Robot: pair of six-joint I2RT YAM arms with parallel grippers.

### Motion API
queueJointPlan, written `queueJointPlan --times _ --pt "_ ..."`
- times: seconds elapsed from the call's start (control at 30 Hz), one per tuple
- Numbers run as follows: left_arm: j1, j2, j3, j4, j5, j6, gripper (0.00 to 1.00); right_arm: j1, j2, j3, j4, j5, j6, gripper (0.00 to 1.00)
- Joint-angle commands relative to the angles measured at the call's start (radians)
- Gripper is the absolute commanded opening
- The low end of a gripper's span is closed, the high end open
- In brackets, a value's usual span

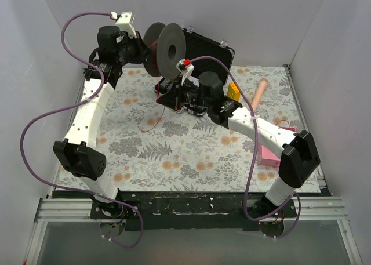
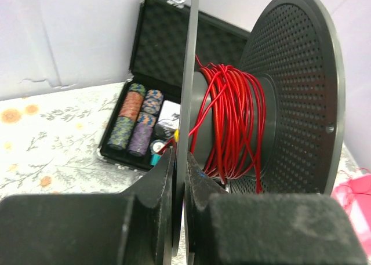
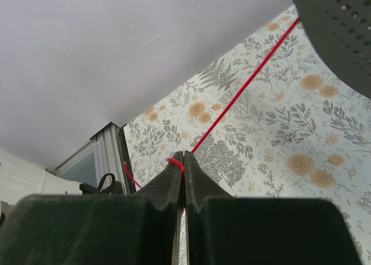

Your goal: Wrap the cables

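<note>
A black spool [image 1: 165, 47] with two perforated discs is held up at the back of the table. Thin red wire [image 2: 232, 123] is wound on its hub. My left gripper [image 2: 179, 160] is shut on the edge of the left disc [image 2: 188, 91]. My right gripper [image 3: 184, 156] is shut on the red wire [image 3: 243, 91], which runs taut from the fingertips up to the spool [image 3: 339, 27]. In the top view the right gripper [image 1: 164, 93] sits just below the spool, and a loose tail of wire [image 1: 152, 123] lies on the floral cloth.
An open black case [image 2: 156, 73] with stacks of chips [image 2: 136, 123] stands behind the spool. A yellow block [image 1: 233, 91], a tan cylinder [image 1: 258, 94] and a pink box [image 1: 271, 153] lie on the right. White walls enclose the table on three sides.
</note>
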Motion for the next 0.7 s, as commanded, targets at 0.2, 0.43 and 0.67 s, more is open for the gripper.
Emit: queueJointPlan --times 0.2,0.43,0.67 --pt "0.020 -0.142 0.200 0.043 0.204 -0.091 0.00 -0.023 -0.044 -0.184 0.212 -0.048 -0.086 0.24" --pt "0.020 -0.155 0.318 -0.037 0.377 -0.106 0.00 -0.063 -0.066 -0.254 0.384 -0.039 -0.103 0.43" --pt "0.022 -0.138 0.419 -0.063 0.489 -0.129 0.00 -0.137 -0.095 -0.376 0.512 -0.146 -0.136 0.59"
